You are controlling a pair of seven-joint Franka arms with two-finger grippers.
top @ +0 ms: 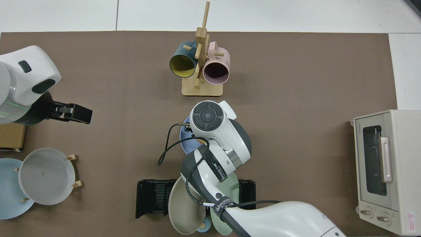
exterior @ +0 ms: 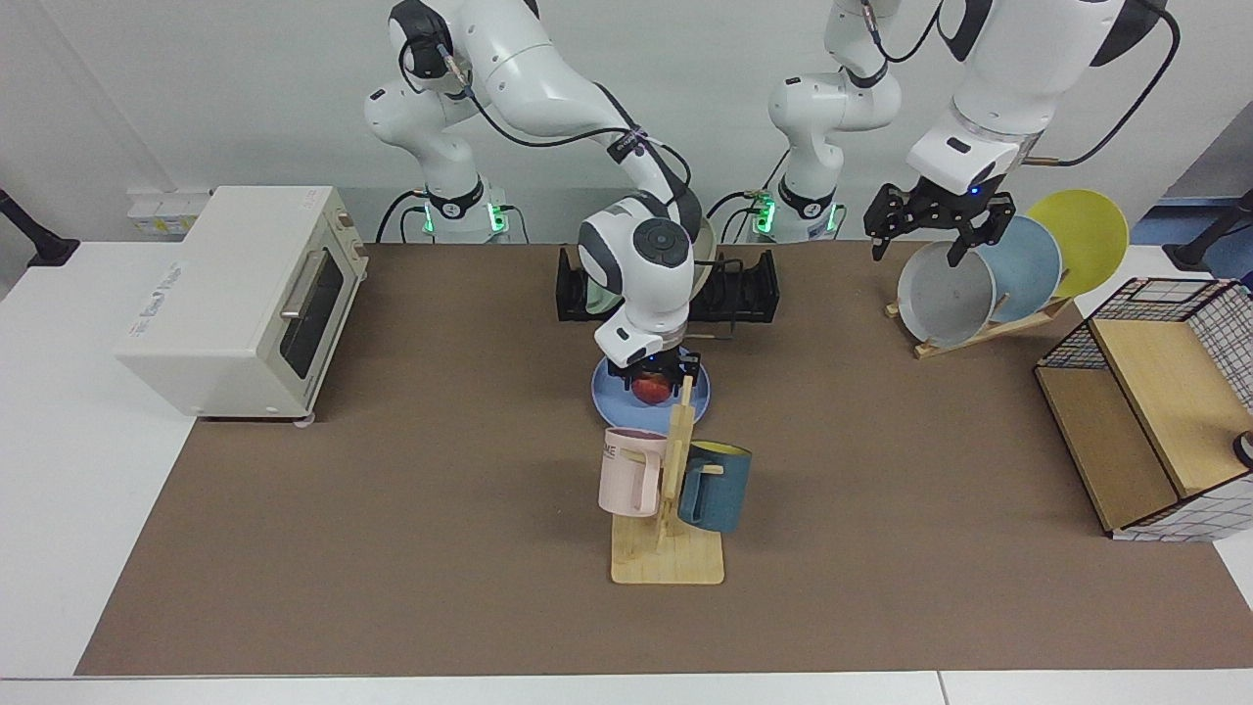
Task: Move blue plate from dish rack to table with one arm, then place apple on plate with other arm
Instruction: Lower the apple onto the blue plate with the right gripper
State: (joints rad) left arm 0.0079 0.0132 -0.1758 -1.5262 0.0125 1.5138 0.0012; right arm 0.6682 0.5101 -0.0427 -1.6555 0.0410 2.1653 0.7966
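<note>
The blue plate (exterior: pixel 611 399) lies flat on the table's brown mat (exterior: pixel 392 490), just in front of the black dish rack (exterior: pixel 746 284). My right gripper (exterior: pixel 650 380) points down over the plate's middle, opening to let go of the red apple (exterior: pixel 649 391), which sits low at the plate's surface. In the top view the right arm hides the apple, leaving only an edge of the blue plate (top: pixel 185 144) visible beside the dish rack (top: pixel 153 197). My left gripper (exterior: pixel 915 245) waits open and holds nothing, up by the wooden plate rack; in the top view the left gripper (top: pixel 82 114) is at the left.
A wooden mug tree (exterior: pixel 671 509) with a pink and a teal mug stands right in front of the plate. Beige and green plates (top: pixel 184 204) stay in the dish rack. Grey, pale blue and yellow plates lean in a wooden rack (exterior: pixel 979 328). A toaster oven (exterior: pixel 245 294) and a wire basket (exterior: pixel 1155 411) stand at the sides.
</note>
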